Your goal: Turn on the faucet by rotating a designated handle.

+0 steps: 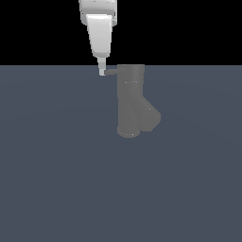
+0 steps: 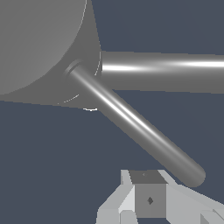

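Grey Y-shaped faucet [image 1: 131, 101] stands upright on the dark blue-grey counter [image 1: 56, 179] | thin grey metal rod handle [image 1: 111, 72] sticks sideways from the faucet's top | white robot hand [image 1: 102, 72] touches the rod's tip, hand's opening: cannot tell

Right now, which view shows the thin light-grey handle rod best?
The wrist view: the thin light-grey handle rod fills the frame, root to rounded tip. The exterior view shows only a short stub beside the gripper.
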{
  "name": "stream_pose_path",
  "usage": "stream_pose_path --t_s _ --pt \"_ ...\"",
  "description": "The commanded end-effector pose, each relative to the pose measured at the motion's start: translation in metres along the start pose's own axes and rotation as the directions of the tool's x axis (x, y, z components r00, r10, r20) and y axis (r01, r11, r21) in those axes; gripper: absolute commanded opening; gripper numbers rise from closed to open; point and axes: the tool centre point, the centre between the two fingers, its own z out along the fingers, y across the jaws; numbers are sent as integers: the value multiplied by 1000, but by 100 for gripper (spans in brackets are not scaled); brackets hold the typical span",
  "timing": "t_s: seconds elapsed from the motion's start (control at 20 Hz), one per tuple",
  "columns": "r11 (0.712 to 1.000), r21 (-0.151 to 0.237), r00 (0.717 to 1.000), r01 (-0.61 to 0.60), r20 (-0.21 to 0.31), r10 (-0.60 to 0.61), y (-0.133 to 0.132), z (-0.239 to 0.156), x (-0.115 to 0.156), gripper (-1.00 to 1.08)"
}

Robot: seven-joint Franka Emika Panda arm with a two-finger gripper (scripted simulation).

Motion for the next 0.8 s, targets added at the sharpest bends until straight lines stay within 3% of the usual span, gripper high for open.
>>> stream_pose_path --t_s 0.0,0.5,0.55,0.6,0.75 --pt "1000 -5 1000 -29 -3 29 11 0 24 -100" --pt "999 -8 999 -33 -3 33 42 -1 56 -100" --pt "999 -8 999 -33 -3 33 42 -1 56 -100" --pt "1000 -4 1000 -8 -4 8 36 0 40 -100" --pt "1000 -5 1000 -12 -4 12 36 0 58 -100"
